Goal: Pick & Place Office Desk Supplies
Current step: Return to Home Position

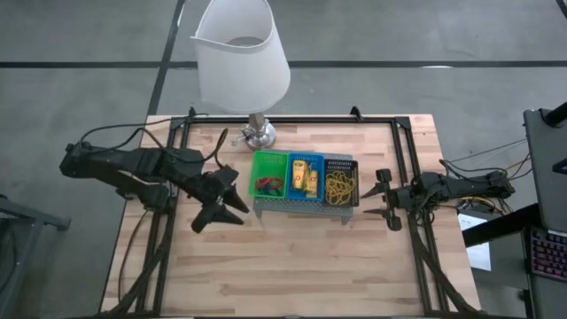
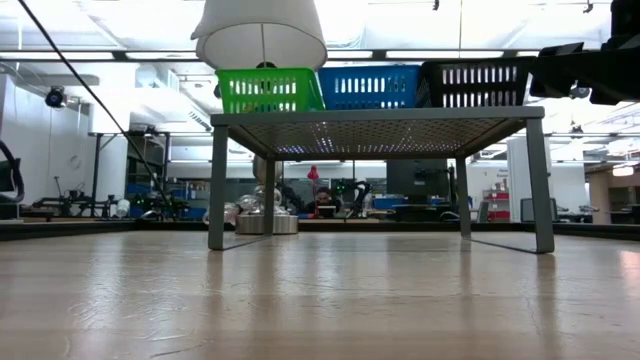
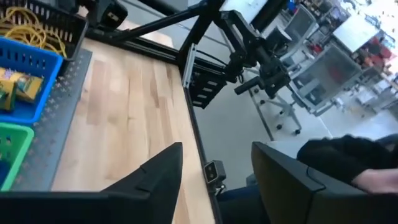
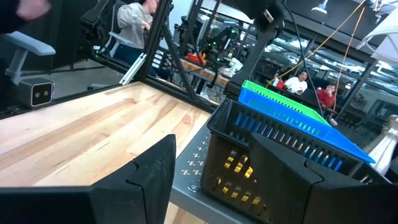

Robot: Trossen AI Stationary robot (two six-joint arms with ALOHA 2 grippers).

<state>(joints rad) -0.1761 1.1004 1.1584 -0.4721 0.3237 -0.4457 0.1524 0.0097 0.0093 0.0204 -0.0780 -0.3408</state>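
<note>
Pale wood planks make up the table (image 1: 292,266), seen from above inside a black frame, with grey floor all around it. A grey mesh shelf (image 1: 301,209) stands near the middle and carries three bins side by side: the green bin (image 1: 269,165) with red and blue loops (image 1: 268,185), the blue bin (image 1: 293,177) with yellow sticks (image 1: 307,175), and the black bin (image 1: 354,182) with rubber bands (image 1: 338,185). A lamp (image 1: 241,53) stands just behind the green bin. The left gripper (image 1: 237,204) hovers beside the shelf's left end, fingers apart. The right gripper (image 1: 372,195) hangs just off the shelf's right end, fingers likewise spread.

At table height, the wood runs glossy towards the shelf's legs. The bins sit in a row on top, and a lit workshop with ceiling panels and benches lies beyond.

The left wrist camera looks along bare planks past the shelf's edge to the table frame, office chairs and a person's dark sleeve (image 3: 348,155).

The right wrist camera faces the black bin's slatted wall at close range. People (image 4: 134,18) sit among desks in the room behind.
</note>
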